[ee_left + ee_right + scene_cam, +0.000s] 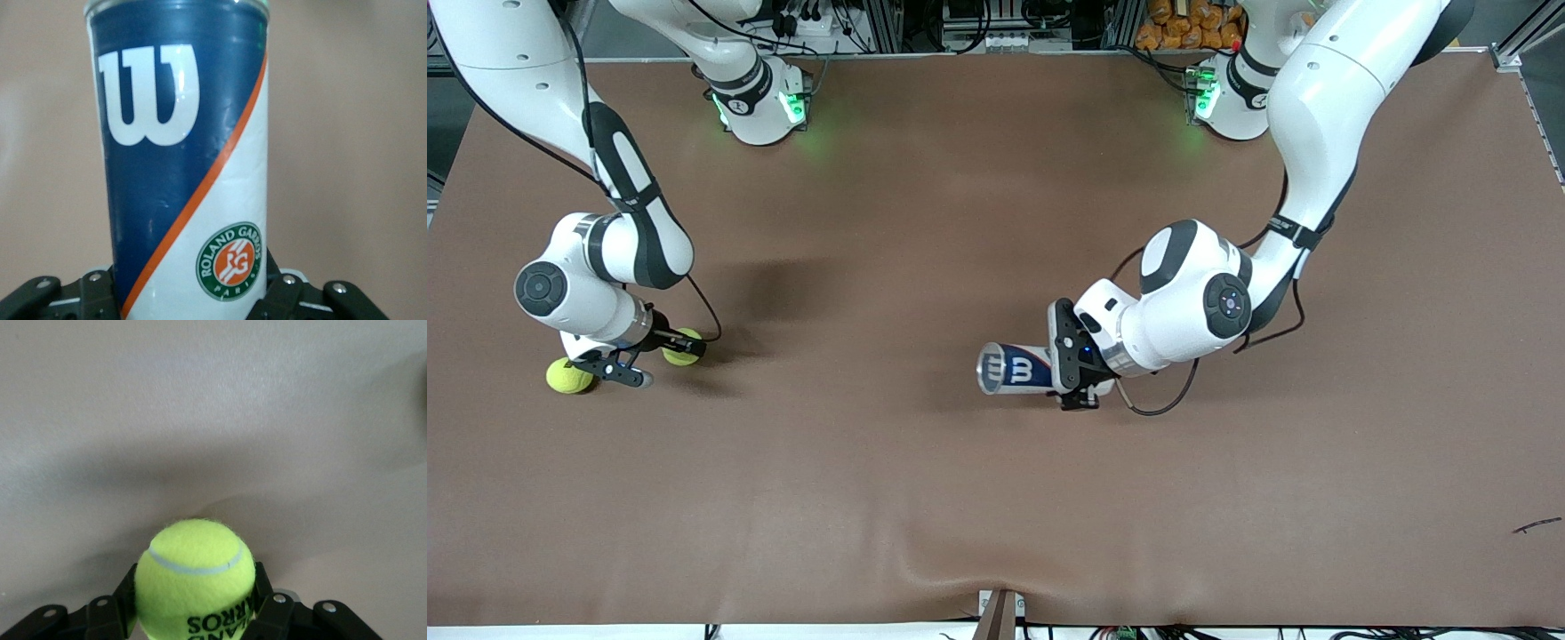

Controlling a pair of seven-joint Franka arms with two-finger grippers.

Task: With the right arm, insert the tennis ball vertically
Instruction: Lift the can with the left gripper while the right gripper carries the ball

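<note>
My right gripper (680, 345) is shut on a yellow tennis ball (682, 348) low over the table at the right arm's end. The right wrist view shows this tennis ball (195, 577) pinched between the black fingers (267, 613) of the right gripper (197, 610). A second tennis ball (569, 376) lies on the table beside the right wrist. My left gripper (1074, 369) is shut on the base of a blue and white ball can (1012, 366). The can lies sideways near the table's middle, open mouth toward the right arm. In the left wrist view the can (180, 167) fills the left gripper (193, 297).
The brown table mat (925, 498) is wrinkled near the edge closest to the camera. A small dark scrap (1536, 525) lies toward the left arm's end. Both arm bases (760, 107) stand along the table's top edge.
</note>
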